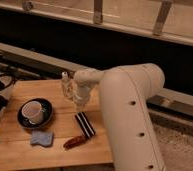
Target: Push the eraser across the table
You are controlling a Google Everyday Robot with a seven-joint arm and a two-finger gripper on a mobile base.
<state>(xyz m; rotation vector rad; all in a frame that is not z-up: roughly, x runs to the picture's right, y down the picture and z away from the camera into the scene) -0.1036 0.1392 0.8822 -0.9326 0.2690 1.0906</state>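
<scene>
The eraser, a small black block with white stripes, lies on the light-brown wooden table near its right side. My gripper hangs from the white arm just behind the eraser's far end, pointing down at the table. Its tip touches the eraser.
A white cup on a dark saucer stands at the left. A blue sponge-like pad lies in front of it. A reddish-brown oblong object lies just in front of the eraser. My large white arm covers the table's right edge.
</scene>
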